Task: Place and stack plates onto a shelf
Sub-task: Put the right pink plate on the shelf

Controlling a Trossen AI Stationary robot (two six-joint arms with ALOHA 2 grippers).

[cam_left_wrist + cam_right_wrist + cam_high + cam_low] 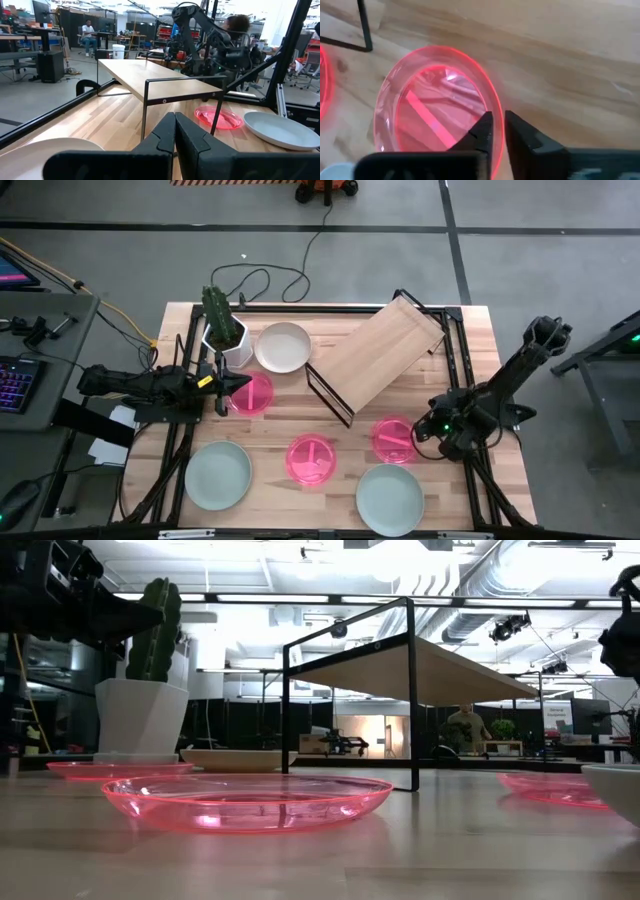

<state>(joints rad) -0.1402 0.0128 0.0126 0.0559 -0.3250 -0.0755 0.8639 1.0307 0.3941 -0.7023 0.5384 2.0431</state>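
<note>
The plywood shelf (385,355) stands slantwise on its black frame at the table's far middle. Three pink plates lie flat on the table: one (253,394) by my left gripper, one (311,458) at the near middle, one (395,438) by my right gripper. A cream plate (283,347) sits beside the cactus, and two grey-green plates (218,474) (390,498) lie near the front edge. My left gripper (175,131) is shut on nothing and hovers over the left pink plate's edge. My right gripper (499,122) is down at the right pink plate. My right gripper is slightly open and still opening at the right pink plate's rim (496,107) on the side toward the table's right edge. One finger (482,132) is inside the plate and the other (522,142) outside. The fingers slant down from the right. The plate (555,785) lies on the table.
A white pot with a green cactus (222,330) stands at the far left, close to my left arm. The shelf's black legs (330,395) reach toward the table's middle. Black frame rails (455,330) run along the table's edges. People sit in the room beyond.
</note>
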